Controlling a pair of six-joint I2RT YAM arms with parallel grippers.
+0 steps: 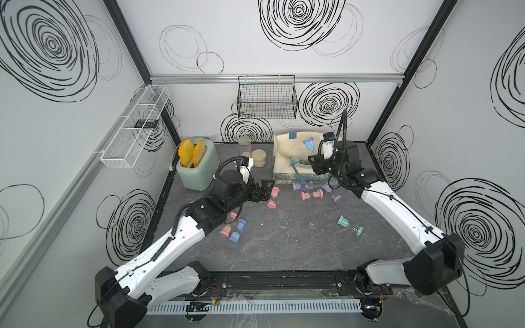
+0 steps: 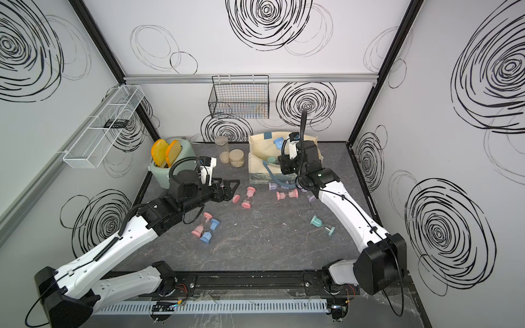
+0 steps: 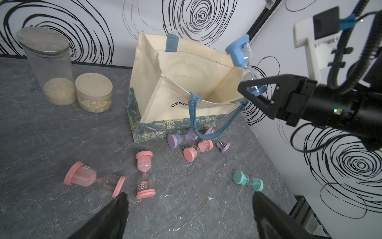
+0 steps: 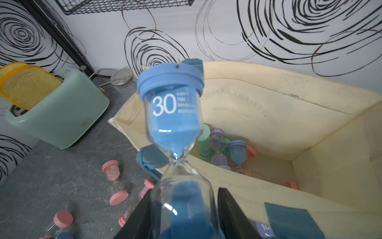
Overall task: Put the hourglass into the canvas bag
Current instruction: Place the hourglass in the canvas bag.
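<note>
Right wrist view: my right claw (image 4: 186, 192) is clamping the hourglass (image 4: 175, 115) by one glass bulb, probably light, slick, fragile; the canvas bag (image 4: 289, 115) is gaping just beyond.

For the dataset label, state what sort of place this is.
Probably a robot test cell dressed as a kitchen counter: swirl-printed wall panels enclose the tabletop, left arm and right arm share a base rail, a toaster stands near food jars.
</note>
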